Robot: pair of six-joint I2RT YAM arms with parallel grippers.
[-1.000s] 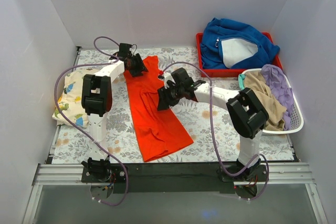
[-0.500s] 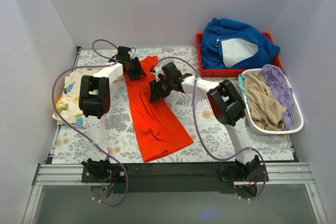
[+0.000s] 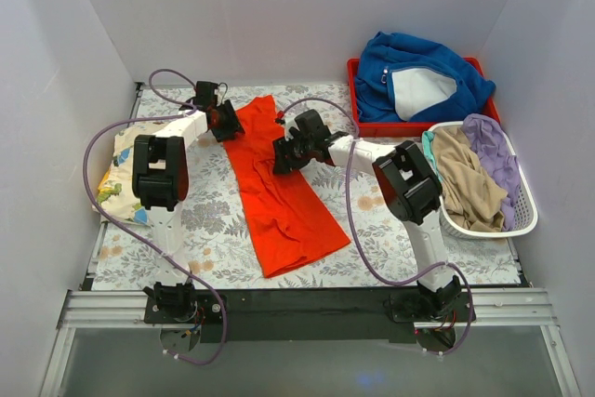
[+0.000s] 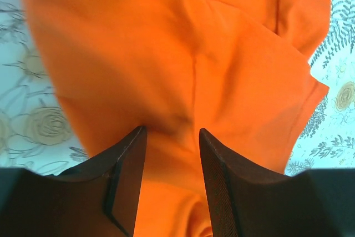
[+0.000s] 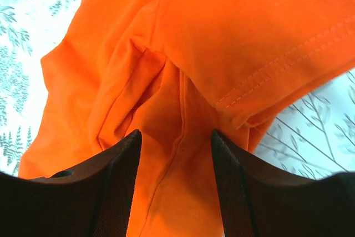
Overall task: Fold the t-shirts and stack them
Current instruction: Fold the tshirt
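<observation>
Left gripper [image 3: 221,122] is over the orange t-shirt [image 3: 284,216] at its far left shoulder. The jaws are part-open with no cloth gripped between them. Right gripper [image 3: 284,151] is likewise part-open over the far right side near the sleeve seam. The shirt lies lengthwise mid-table [image 3: 372,220], hem toward the arm bases, its far end beneath both grippers. The dinosaur t-shirt [image 3: 119,165] lies at the left table edge beside the left arm, apart from the orange one.

Handling, my read: thin, light, limp knit with no stiffness. It sags and creases wherever unsupported, and likely drags across the tablecloth. Best held at two spread points on the shoulders or hem, pinching a seam or doubled layer so it can't slip.
</observation>
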